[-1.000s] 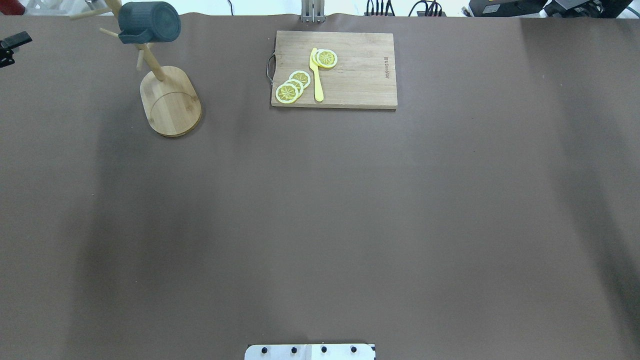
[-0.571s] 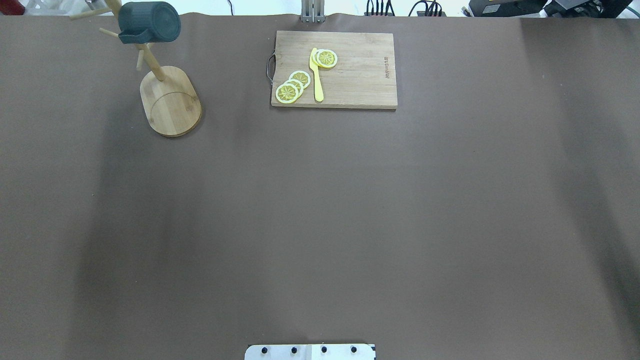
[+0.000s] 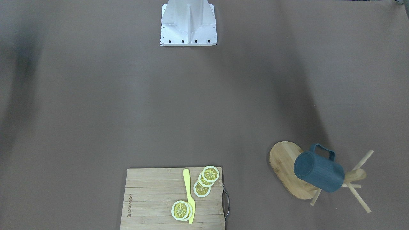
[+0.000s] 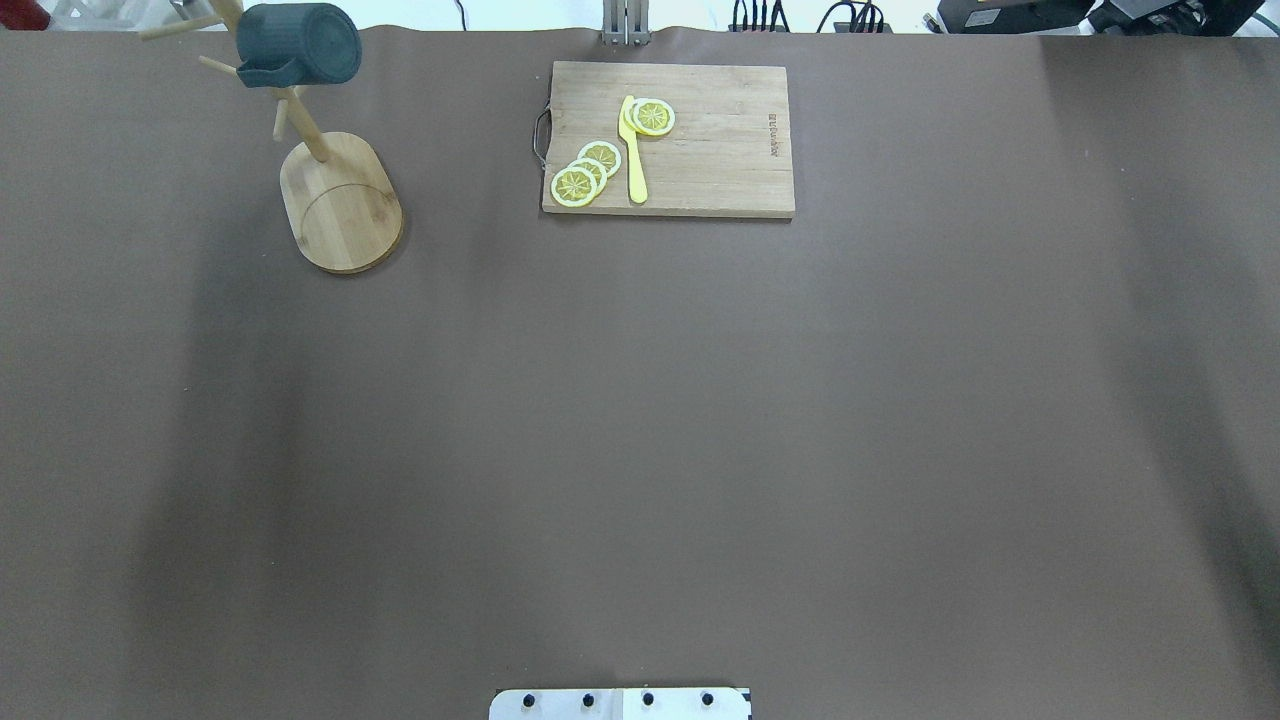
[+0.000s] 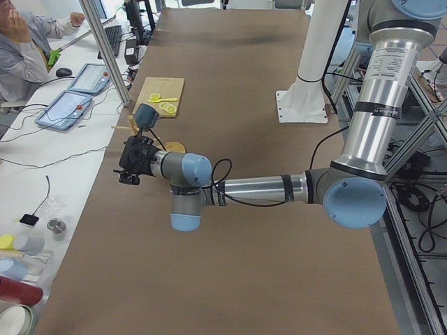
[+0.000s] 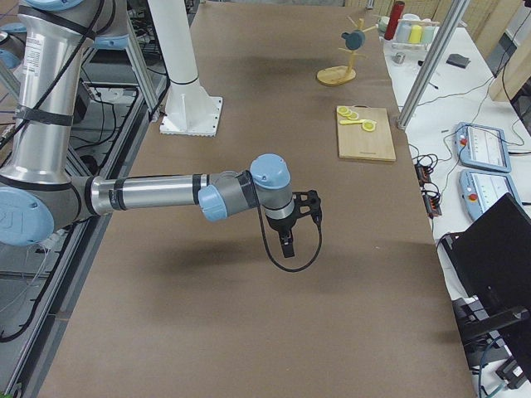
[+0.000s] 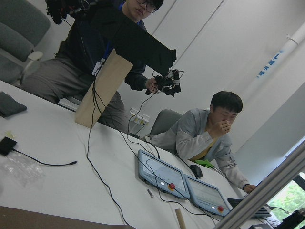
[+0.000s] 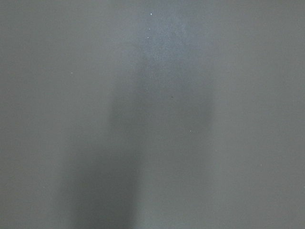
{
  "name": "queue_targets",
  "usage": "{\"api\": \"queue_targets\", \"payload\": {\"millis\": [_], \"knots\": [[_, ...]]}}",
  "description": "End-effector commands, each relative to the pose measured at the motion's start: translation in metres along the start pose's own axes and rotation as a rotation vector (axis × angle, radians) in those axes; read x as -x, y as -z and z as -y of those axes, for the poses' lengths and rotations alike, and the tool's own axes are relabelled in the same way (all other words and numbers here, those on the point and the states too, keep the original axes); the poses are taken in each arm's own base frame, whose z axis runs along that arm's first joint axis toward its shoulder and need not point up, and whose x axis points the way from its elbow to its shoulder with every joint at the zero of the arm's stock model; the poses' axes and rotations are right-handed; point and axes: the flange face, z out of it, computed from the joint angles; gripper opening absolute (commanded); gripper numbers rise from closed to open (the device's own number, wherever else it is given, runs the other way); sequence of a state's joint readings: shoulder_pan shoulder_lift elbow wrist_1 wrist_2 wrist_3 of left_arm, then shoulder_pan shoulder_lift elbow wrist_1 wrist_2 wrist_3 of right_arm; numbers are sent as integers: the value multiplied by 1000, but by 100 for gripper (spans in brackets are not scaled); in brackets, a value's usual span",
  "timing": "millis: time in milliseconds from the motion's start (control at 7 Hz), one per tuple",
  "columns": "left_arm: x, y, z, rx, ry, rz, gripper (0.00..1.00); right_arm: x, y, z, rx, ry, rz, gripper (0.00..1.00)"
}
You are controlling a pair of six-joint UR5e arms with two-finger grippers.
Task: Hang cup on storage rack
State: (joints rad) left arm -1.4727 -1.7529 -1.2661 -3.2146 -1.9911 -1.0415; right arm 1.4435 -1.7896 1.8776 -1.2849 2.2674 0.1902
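Observation:
The slate-blue cup (image 4: 300, 45) hangs by its handle on a peg of the bamboo storage rack (image 4: 340, 200), tilted with its bottom toward the table's middle. It also shows in the front view as cup (image 3: 319, 172) over the rack's oval base (image 3: 282, 159). No gripper touches it. My left gripper (image 5: 130, 165) hovers a short way off the rack near the table's edge, seen only from the side, so I cannot tell if it is open or shut. My right gripper (image 6: 288, 242) hangs over bare table far from the rack, its state also unreadable.
A wooden cutting board (image 4: 720, 150) with lemon slices (image 4: 585, 170) and a yellow knife (image 4: 633, 150) lies at the far middle. The robot's white base (image 3: 188, 24) stands at the near edge. People sit and stand beyond the table's far side (image 7: 209, 133).
The left gripper, visible at the overhead view's left edge a second ago, has drawn out of that view. Cup and rack have not moved.

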Motion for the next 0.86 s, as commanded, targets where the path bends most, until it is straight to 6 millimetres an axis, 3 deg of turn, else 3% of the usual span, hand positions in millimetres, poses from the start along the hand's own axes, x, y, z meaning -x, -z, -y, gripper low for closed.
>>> {"api": "queue_targets", "payload": {"millis": [0, 429, 714], "knots": [[11, 22, 9, 131, -116, 202, 97, 0, 0, 0, 1, -1, -2, 100], [-5, 25, 30, 376, -100, 244, 97, -4, -3, -3, 9, -8, -3, 100], [-1, 37, 37, 554, 24, 215, 97, -10, -7, -8, 17, -10, -8, 100]]}}
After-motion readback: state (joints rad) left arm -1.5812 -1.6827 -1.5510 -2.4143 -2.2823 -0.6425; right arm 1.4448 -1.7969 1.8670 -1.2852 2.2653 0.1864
